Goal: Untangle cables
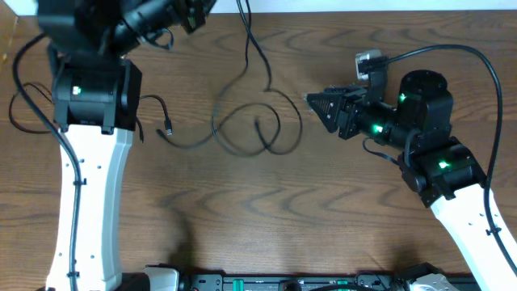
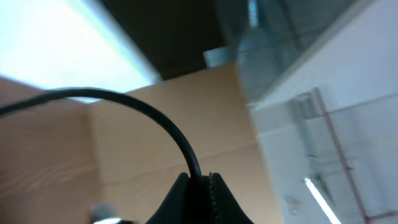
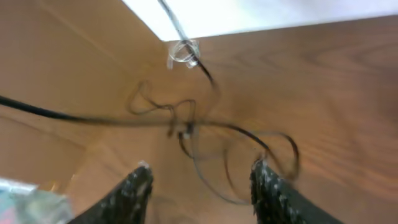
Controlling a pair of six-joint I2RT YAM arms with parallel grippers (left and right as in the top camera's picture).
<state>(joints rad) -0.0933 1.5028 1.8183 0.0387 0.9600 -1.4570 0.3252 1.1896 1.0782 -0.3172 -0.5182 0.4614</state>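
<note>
Thin black cables (image 1: 250, 129) lie in tangled loops on the middle of the wooden table, with a small plug end (image 1: 168, 129) at the left. One black strand (image 1: 246, 40) rises to the top edge. My left gripper (image 1: 198, 10) is raised at the back, shut on a black cable (image 2: 155, 118) that arches away from its tips (image 2: 200, 180). My right gripper (image 1: 313, 101) is open and empty, just right of the loops, which show ahead of its fingers (image 3: 199, 180) in the right wrist view (image 3: 205, 137). A small pale coil (image 3: 182, 53) sits on the table beyond them. The white cable is not clearly seen.
Thicker black robot wires (image 1: 452, 48) run at the far left (image 1: 24, 105) and arch over the right arm. The table's back edge (image 1: 363, 8) is close behind the loops. A black equipment rail (image 1: 283, 283) lines the front edge.
</note>
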